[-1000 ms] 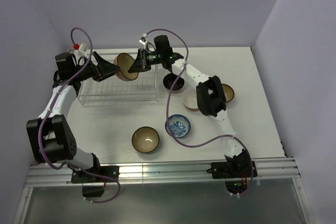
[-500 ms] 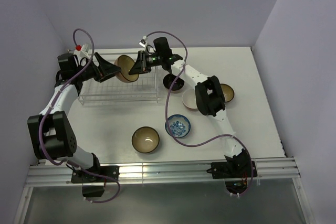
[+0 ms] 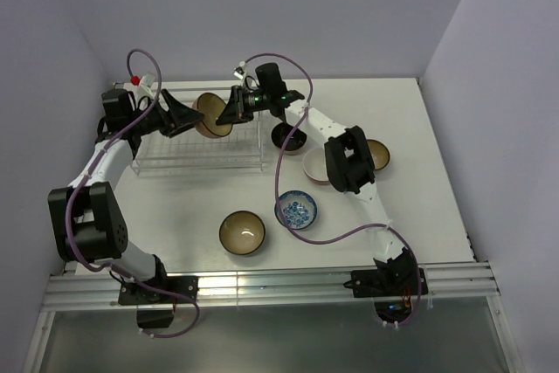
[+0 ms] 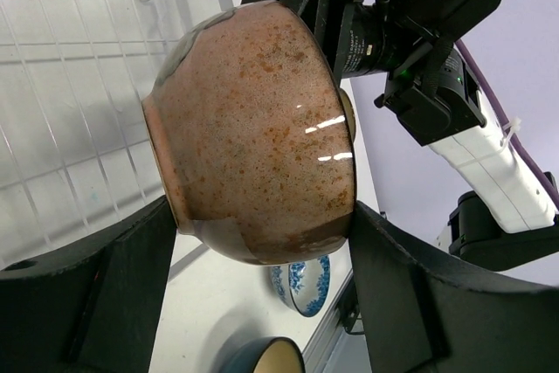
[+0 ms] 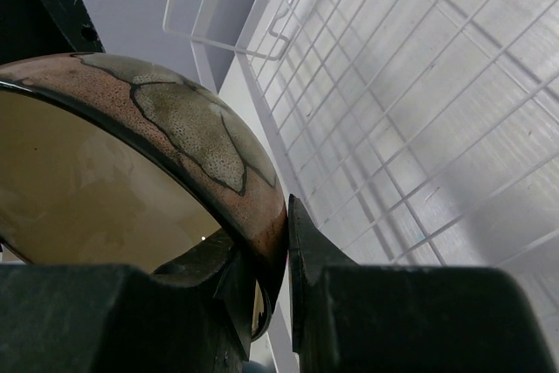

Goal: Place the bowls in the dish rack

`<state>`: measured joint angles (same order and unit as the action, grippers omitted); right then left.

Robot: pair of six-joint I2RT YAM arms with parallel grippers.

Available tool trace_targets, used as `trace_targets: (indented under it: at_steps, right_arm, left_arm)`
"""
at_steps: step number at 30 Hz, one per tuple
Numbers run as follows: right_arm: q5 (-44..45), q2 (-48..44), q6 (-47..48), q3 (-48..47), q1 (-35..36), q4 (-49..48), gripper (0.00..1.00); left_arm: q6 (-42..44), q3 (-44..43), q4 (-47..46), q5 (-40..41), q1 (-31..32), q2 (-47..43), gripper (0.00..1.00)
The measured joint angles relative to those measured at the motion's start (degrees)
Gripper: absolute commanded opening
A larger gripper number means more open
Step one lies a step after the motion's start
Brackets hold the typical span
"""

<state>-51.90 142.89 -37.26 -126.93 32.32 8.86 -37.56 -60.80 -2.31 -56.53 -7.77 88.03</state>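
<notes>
1. Rack [image 3: 196, 150]: its far rail is partly hidden behind both grippers.
2. Tan bowl [image 3: 212, 114]: tilted on edge above the rack's far side.
3. Right gripper [image 5: 284, 242]: clenched on the bowl's rim.
4. Left gripper [image 4: 262, 209]: jaws straddle the bowl; cannot tell if they grip it.

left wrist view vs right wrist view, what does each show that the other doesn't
Only the left wrist view shows the left gripper's fingers flanking the tan-brown bowl, the right arm behind and the blue-and-white bowl. Only the right wrist view shows the bowl's glossy tan inside and its rim pinched in the right gripper. Both show that bowl and the wire grid of the dish rack.
</notes>
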Motion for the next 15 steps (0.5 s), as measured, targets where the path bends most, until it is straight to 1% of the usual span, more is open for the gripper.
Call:
trace_targets:
  at_steps: [3,5,7,12,15]
  right_arm:
    - [0.46,0.02,0.26,0.00,0.00,0.94,0.00]
    - [0.87,0.02,0.37,0.00,0.00,1.51,0.00]
    - [1.31,0.02,0.46,0.00,0.00,2.21,0.00]
    - [2.49,0.02,1.36,0.00,0.13,2.95,0.00]
    - [3.02,0.02,1.77,0.00,0.26,3.48,0.00]
  left_arm:
    - [0.04,0.00,0.04,-0.15,0.02,0.46,0.72]
    - [0.31,-0.09,0.28,-0.17,0.09,0.83,0.79]
    - [0.70,-0.44,0.98,-0.02,0.22,1.27,0.83]
    - [1.14,-1.57,2.75,1.97,0.44,2.60,0.84]
    - [1.09,-1.57,3.10,2.40,0.52,2.73,0.80]
